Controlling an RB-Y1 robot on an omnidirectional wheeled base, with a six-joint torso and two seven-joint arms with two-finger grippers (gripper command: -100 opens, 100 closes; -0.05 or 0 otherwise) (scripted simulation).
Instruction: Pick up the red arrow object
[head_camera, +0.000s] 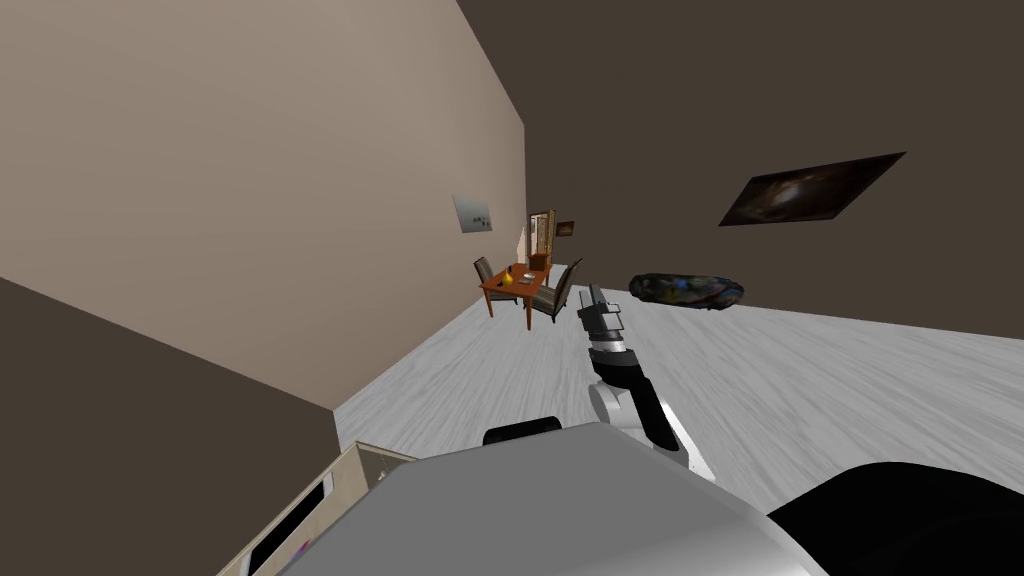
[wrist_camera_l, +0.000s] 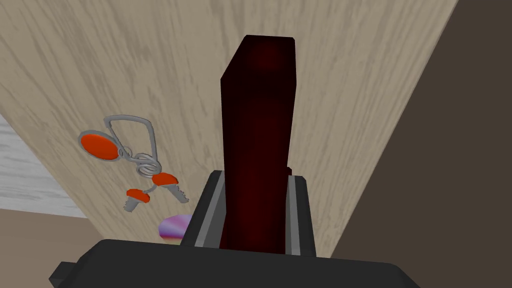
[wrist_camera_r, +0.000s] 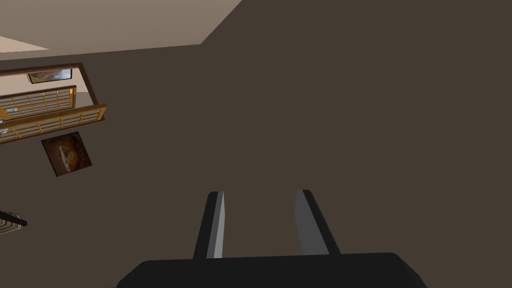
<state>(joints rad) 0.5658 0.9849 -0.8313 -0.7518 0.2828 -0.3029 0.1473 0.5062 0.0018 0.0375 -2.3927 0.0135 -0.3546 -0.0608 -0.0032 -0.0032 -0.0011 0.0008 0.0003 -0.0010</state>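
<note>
Plainly, the left gripper (wrist_camera_l: 257, 176) is clamped on the red arrow object (wrist_camera_l: 260, 120); its two fingers press the dark red piece on either side near its lower end, and the piece rises from between them, long and block-like, too deep in shade for its arrow form to show; behind it lies a pale wood-grain surface (wrist_camera_l: 350, 90), though whether the piece touches it I cannot tell; on that surface, apart from the red piece, lies a bunch of keys (wrist_camera_l: 137, 162) with orange-red heads and an oval tag; a small purple thing (wrist_camera_l: 172, 227) sits just beside the gripper's body; the right gripper (head_camera: 592, 298) reaches forward over the grey floor (head_camera: 800, 400), fingers parted, nothing between them.
</note>
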